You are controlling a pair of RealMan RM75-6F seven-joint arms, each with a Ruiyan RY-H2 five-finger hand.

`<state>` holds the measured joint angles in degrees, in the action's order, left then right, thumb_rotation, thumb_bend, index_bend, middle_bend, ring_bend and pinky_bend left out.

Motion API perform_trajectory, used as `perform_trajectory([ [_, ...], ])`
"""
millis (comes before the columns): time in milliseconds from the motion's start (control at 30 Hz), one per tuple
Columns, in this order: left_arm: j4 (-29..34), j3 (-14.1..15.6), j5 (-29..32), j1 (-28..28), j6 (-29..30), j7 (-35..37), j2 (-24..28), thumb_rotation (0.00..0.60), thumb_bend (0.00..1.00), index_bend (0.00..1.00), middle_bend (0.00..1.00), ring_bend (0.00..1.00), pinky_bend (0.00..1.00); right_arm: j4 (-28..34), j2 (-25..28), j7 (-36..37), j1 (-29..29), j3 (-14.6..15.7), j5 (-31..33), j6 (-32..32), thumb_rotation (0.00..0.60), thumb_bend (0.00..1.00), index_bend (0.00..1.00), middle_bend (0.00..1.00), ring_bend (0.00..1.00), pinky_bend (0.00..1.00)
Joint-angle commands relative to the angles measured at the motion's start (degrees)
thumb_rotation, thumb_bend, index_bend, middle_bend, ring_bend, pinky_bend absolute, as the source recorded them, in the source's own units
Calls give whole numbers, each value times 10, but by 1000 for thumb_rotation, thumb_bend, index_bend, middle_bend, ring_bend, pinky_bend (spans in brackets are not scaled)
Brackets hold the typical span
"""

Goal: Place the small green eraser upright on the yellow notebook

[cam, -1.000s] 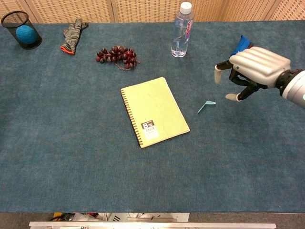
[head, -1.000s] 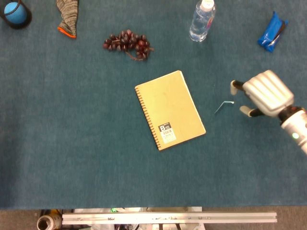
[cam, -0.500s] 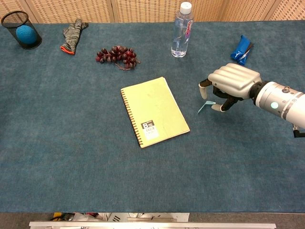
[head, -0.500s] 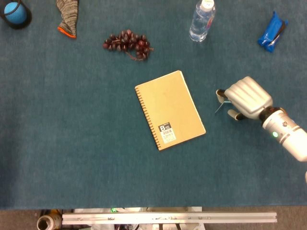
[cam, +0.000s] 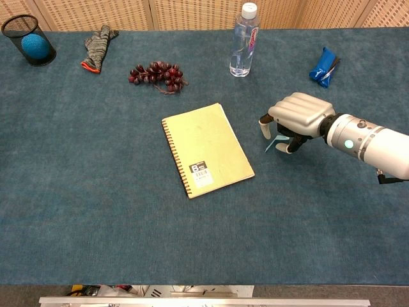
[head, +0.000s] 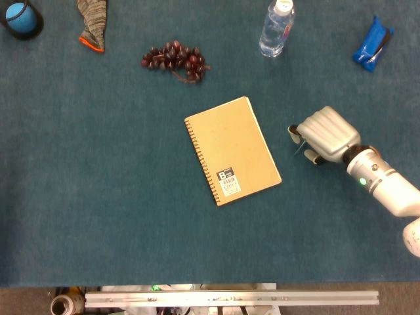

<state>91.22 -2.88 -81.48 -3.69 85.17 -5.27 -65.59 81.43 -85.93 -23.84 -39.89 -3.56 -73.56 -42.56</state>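
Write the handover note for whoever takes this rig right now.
Right hand: lowered over the small green eraser, fingers curled around it; whether it already grips it cannot be told.
Left hand: not in view.
Eraser: on the table just right of the yellow notebook, not on it.
Notebook: lies flat mid-table, nothing on it.
Done: the right hand is at the eraser.
Left: secure the grip, lift, carry the eraser left onto the notebook cover, stand it upright, let go.
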Motion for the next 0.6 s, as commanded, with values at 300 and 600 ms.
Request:
perform_trajectory([
  [300, -3, -1, 1, 1, -1, 3, -1, 600, 313, 200, 248, 199, 193, -17, -18, -6, -12, 8, 13, 3, 600, 299, 490, 964, 1000, 1000],
  [600, -5, 0, 3, 4, -1, 6, -1, 600, 313, 200, 248, 200, 193, -30, -31, -10, -19, 13, 19, 1, 600, 334, 537, 964, 1000, 1000],
])
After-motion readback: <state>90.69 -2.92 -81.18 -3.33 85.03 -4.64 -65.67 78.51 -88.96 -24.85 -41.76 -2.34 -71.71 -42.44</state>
